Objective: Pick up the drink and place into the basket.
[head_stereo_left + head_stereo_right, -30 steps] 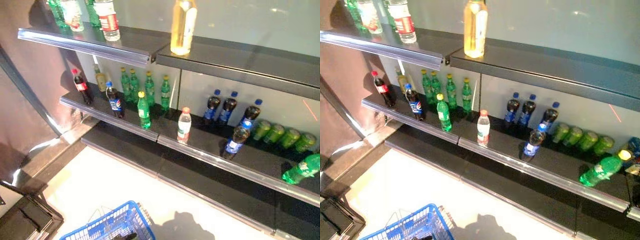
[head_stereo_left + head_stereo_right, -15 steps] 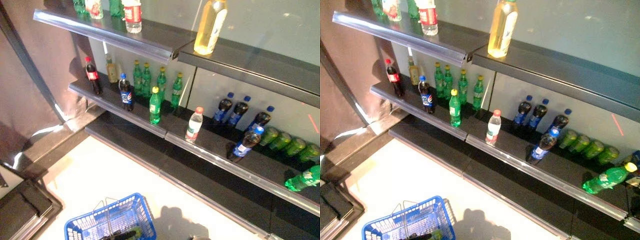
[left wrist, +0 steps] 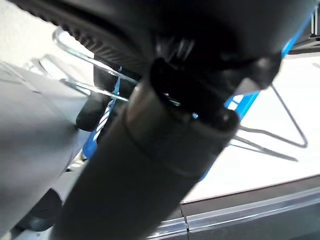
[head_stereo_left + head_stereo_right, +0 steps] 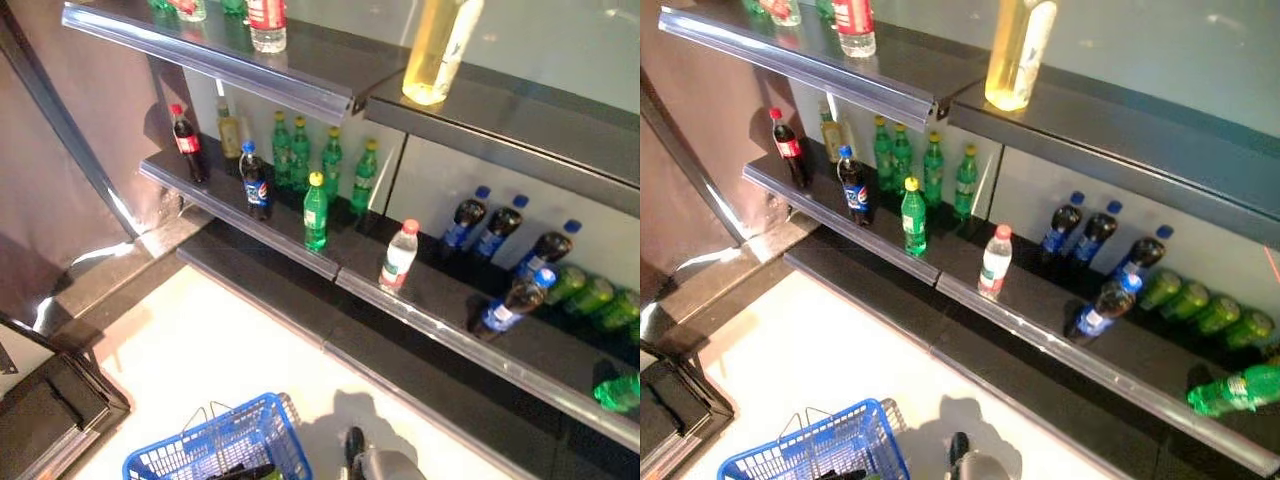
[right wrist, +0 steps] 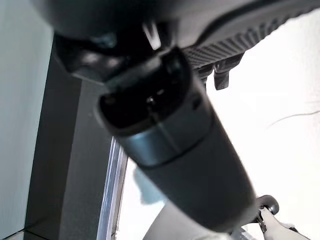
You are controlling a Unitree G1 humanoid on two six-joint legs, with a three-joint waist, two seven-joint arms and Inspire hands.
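Drinks stand on a dark shelf rack. On the middle shelf (image 4: pixel 330 268) are a cola bottle (image 4: pixel 186 143), a dark blue-capped bottle (image 4: pixel 255 182), a green bottle with a yellow cap (image 4: pixel 315 212) and a clear bottle with a red cap (image 4: pixel 398 256). My left hand (image 3: pixel 95 110) is shut on the wire handles (image 3: pixel 82 70) of the blue basket (image 4: pixel 215 450), which hangs low at the left. My right hand (image 4: pixel 352 452) shows low in front, beside the basket, open and empty, well short of the shelves.
Green bottles (image 4: pixel 330 160) stand at the back of the middle shelf; dark bottles (image 4: pixel 490 225), green cans (image 4: pixel 590 295) and a lying green bottle (image 4: pixel 618 390) are to the right. A tall yellow bottle (image 4: pixel 438 50) stands on the upper shelf. A black box (image 4: pixel 50 410) sits lower left.
The whole picture has shifted, so the camera moved. My right hand has come into view at the bottom, beside the basket. The drinks have not moved.
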